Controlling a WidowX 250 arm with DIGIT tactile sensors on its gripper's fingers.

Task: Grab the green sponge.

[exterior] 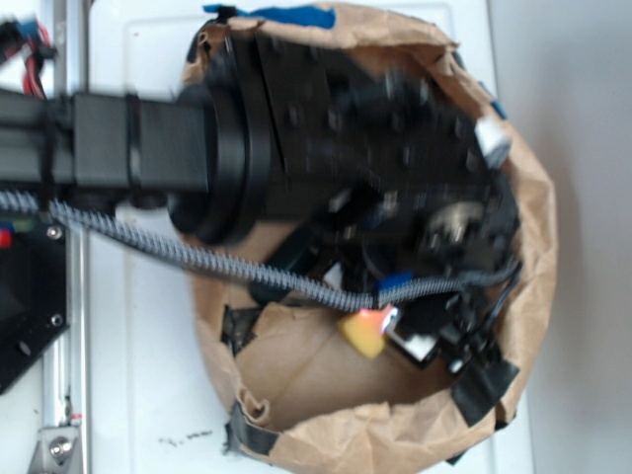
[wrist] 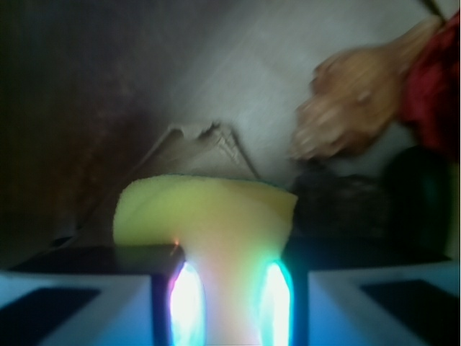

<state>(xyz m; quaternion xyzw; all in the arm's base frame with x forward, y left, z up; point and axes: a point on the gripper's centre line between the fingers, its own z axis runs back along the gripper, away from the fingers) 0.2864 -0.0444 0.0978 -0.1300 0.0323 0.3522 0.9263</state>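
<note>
The green sponge (wrist: 209, 213) is a soft yellow foam block, squeezed narrow between my two glowing pads (wrist: 186, 303). My gripper (wrist: 229, 306) is shut on it, with the sponge's wider end bulging out past the fingertips. From the exterior view the sponge (exterior: 365, 336) shows as a small yellow lump under my gripper (exterior: 380, 326), inside the brown paper bag (exterior: 316, 434). The black arm hides most of the bag's inside.
An orange-brown seashell (wrist: 353, 97) lies ahead to the right, with a red paper flower (wrist: 436, 79) at the right edge and a dark green smooth thing (wrist: 421, 194) below it. The bag's crumpled paper walls and black tape (exterior: 484, 385) ring the gripper.
</note>
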